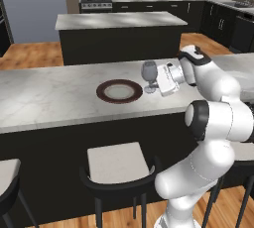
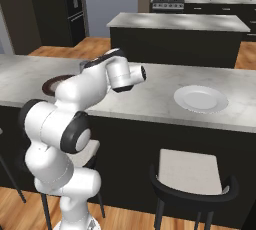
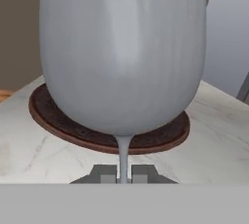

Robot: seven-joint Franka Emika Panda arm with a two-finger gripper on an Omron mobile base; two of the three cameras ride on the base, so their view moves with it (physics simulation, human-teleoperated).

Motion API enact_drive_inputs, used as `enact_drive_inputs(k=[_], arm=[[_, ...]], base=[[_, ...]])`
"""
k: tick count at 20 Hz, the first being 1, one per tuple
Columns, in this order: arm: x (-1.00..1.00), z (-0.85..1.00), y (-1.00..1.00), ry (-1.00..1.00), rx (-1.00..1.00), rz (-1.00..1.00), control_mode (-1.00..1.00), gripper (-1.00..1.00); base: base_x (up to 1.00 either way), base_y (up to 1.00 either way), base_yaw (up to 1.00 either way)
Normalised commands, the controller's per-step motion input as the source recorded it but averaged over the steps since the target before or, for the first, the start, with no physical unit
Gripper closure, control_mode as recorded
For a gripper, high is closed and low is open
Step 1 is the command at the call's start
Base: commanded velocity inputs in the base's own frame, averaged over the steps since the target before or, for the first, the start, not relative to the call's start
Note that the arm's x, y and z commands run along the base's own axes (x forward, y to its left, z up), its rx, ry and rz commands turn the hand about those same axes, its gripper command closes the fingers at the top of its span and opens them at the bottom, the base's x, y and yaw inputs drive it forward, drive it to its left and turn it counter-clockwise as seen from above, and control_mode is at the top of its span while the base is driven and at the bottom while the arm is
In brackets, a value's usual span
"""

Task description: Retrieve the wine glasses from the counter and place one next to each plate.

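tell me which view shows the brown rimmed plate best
The left base view: the whole brown-rimmed plate lies unobstructed beside the wine glass. In the hand view the glass hides most of it; in the right base view the arm covers its right part.

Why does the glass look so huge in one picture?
Hand view: the wine glass sits right before the lens, its stem between the tool's tips, hiding most of the brown-rimmed plate. Left base view: the same glass looks small; soft shadows, no glare.
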Motion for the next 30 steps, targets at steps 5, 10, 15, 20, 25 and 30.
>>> enact_drive_inputs(k=[5, 10, 15, 20, 25, 30], arm=[[0.34, -0.01, 0.00, 0.00, 0.01, 0.00, -1.00, 1.00], [0.22, -0.06, 0.00, -0.03, 0.00, 0.00, -1.00, 1.00], [0.14, -0.24, 0.00, -0.01, 0.00, 0.00, -1.00, 1.00], [0.14, -0.27, 0.00, 0.00, 0.00, 0.00, -1.00, 1.00], [0.00, -0.06, 0.00, -0.03, 0.00, 0.00, -1.00, -1.00], [0.00, 0.00, 0.00, -0.04, 0.00, 0.00, -1.00, -1.00]], base=[[0.00, 0.00, 0.00], [0.00, 0.00, 0.00], [0.00, 0.00, 0.00], [0.00, 0.00, 0.00], [0.00, 0.00, 0.00], [0.00, 0.00, 0.00]])
